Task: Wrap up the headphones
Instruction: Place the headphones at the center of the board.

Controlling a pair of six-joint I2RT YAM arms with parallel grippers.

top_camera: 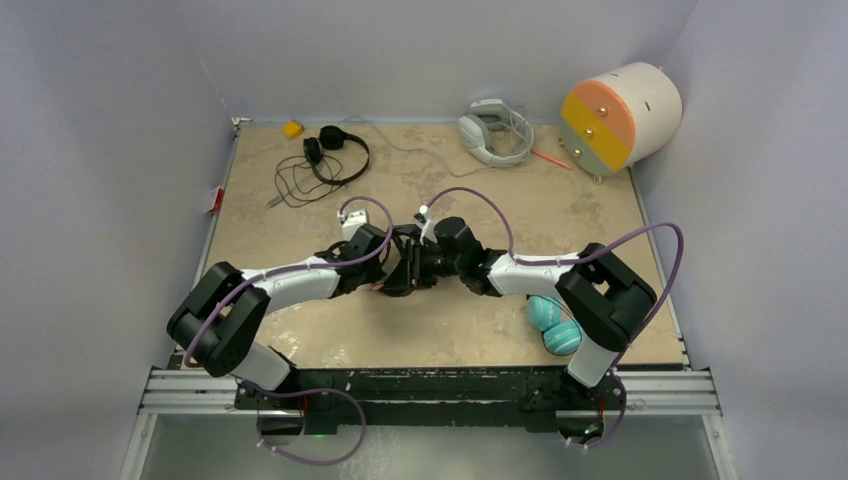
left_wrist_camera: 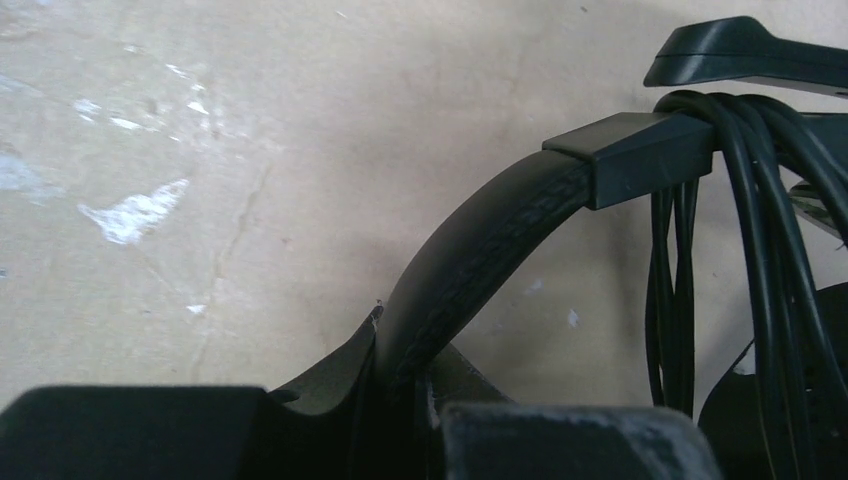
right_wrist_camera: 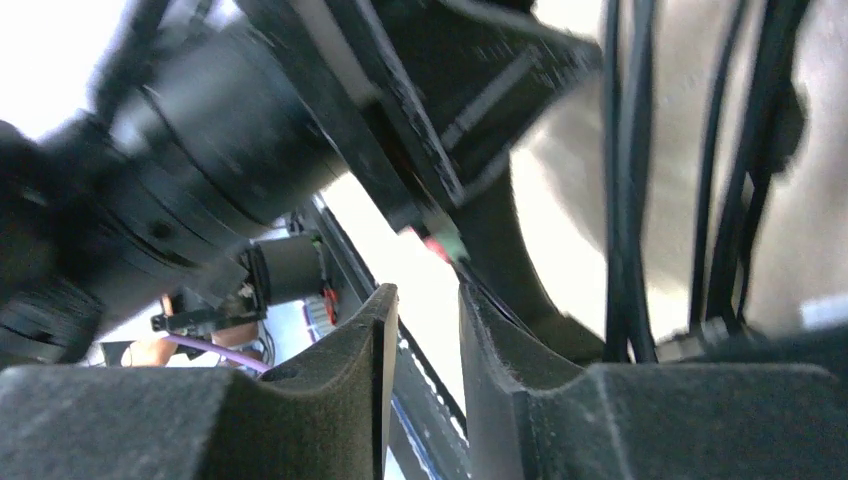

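A slim black pair of headphones (top_camera: 403, 280) hangs between the two arms at the table's middle. In the left wrist view my left gripper (left_wrist_camera: 405, 345) is shut on its padded black band (left_wrist_camera: 480, 245). The thin black cord (left_wrist_camera: 745, 150) is looped several times round the band's slider. My right gripper (right_wrist_camera: 428, 315) stands open just beside the cord strands (right_wrist_camera: 622, 200), with nothing between its fingers. A second black pair (top_camera: 338, 155) lies at the back left with its cord loose. Teal ear cups (top_camera: 556, 326) lie by the right arm's base, partly hidden.
A white-grey pair of headphones (top_camera: 494, 131) with a grey cord lies at the back. A cream cylinder with orange, yellow and green drawers (top_camera: 620, 115) sits at the back right corner. A small yellow block (top_camera: 292, 128) and an orange pen (top_camera: 551, 157) lie near the back edge.
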